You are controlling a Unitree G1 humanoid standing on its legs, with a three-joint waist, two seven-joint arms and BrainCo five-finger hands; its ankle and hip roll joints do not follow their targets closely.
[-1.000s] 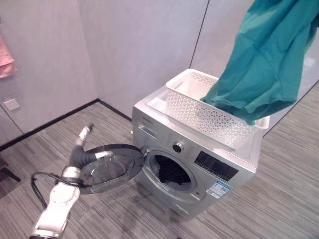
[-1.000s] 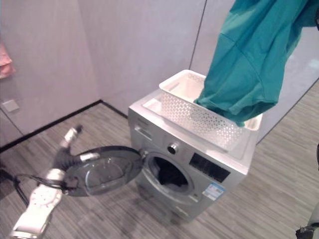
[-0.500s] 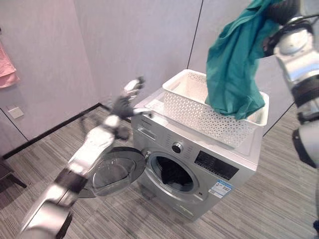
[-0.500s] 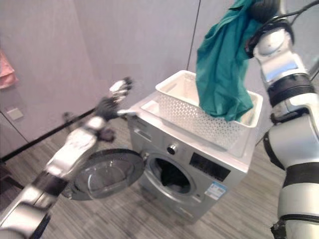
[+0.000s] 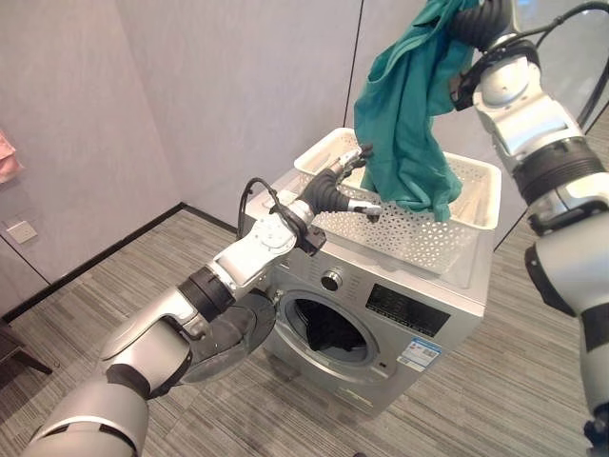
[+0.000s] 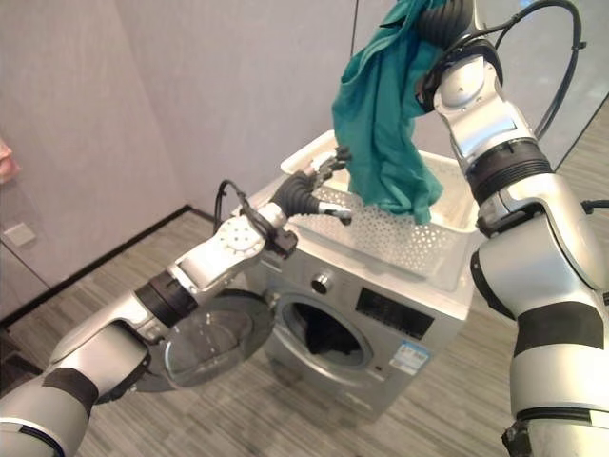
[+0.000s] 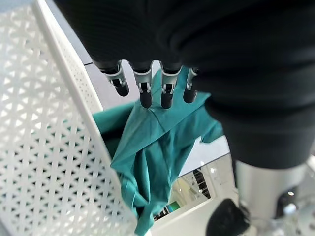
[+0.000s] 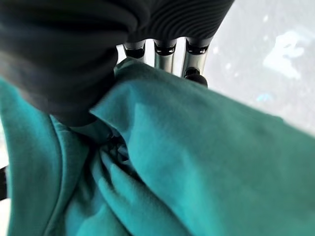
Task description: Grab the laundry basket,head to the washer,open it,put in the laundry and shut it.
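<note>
Hanging from the raised right hand [image 8: 162, 51], whose fingers are curled into the cloth, a teal garment [image 5: 404, 124] is held above the white laundry basket [image 5: 419, 233] on the washer [image 5: 381, 305]. The left hand [image 5: 341, 181], fingers apparently straight, is seen beside the garment's hem; the washer door [image 6: 205, 333] stands open.

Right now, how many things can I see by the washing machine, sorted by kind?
Washer, door open: 1
White laundry basket on top of it: 1
Teal garment, held up by the right hand: 1
Dark laundry inside the drum: 1 clump, pieces not countable
Left hand at the basket rim: 1
Total: 5
</note>
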